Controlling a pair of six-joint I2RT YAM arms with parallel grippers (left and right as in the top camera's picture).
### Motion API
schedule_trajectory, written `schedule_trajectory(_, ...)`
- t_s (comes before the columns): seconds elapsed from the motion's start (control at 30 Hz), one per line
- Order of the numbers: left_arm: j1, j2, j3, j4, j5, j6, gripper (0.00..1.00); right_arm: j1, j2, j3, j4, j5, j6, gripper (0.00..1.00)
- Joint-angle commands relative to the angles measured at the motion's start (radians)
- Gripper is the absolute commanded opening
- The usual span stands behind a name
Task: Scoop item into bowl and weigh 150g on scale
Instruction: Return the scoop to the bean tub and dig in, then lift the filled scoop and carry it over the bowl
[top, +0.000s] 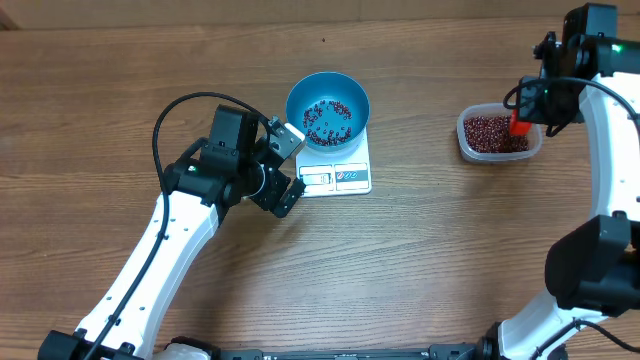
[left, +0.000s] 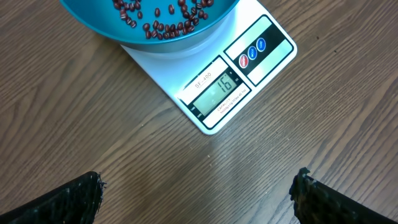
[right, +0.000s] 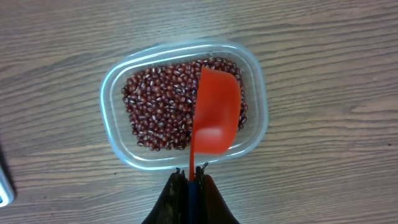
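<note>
A brown wood-grain tabletop (top: 420, 260) carries everything. Near its centre lies the small flat white rectangular kitchen scale (top: 345, 160), its display window and button panel along the near edge; the display shows 16. The round, deep, bright blue plastic bowl (top: 298, 100) stands on the far part of the scale, covering most of it. Well apart, at the far right, sits a clear rounded-rectangular plastic tub (right: 111, 118). A red plastic scoop (right: 217, 112) hangs over the right half of that tub, its cup partly blurred, so whether it touches the contents cannot be told. Its thin handle runs back into the right fingers (right: 165, 202), which are pinched tight on it. The left fingers (left: 68, 202) are spread as wide as they go and hold nothing, hovering over bare wood just near and left of the scale's display. The small dark red-brown beans (right: 158, 109) fill the tub in a thick layer, and a thin scatter of them lies in the bottom of the bowl.
</note>
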Motion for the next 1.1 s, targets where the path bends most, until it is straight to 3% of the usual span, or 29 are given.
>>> schedule_trajectory(0.0,0.005,-0.021,-0.003,0.002,0.001,-0.010,1.00,-0.004,0.041,0.009,0.003,0.018,-0.021,0.04)
schedule_trajectory(0.27,0.005,-0.021,-0.003,0.002,0.001,-0.010,1.00,-0.002,0.104,-0.061,0.005,-0.052,-0.083,0.04)
schedule_trajectory(0.57,0.005,-0.021,-0.003,0.002,0.001,-0.010,1.00,-0.045,0.122,-0.110,0.011,-0.358,-0.177,0.04)
schedule_trajectory(0.77,0.005,-0.021,-0.003,0.002,0.001,-0.010,1.00,-0.155,0.122,-0.110,0.011,-0.481,-0.173,0.04)
schedule_trajectory(1.07,0.005,-0.021,-0.003,0.002,0.001,-0.010,1.00,-0.426,0.122,-0.110,0.019,-0.840,-0.185,0.04)
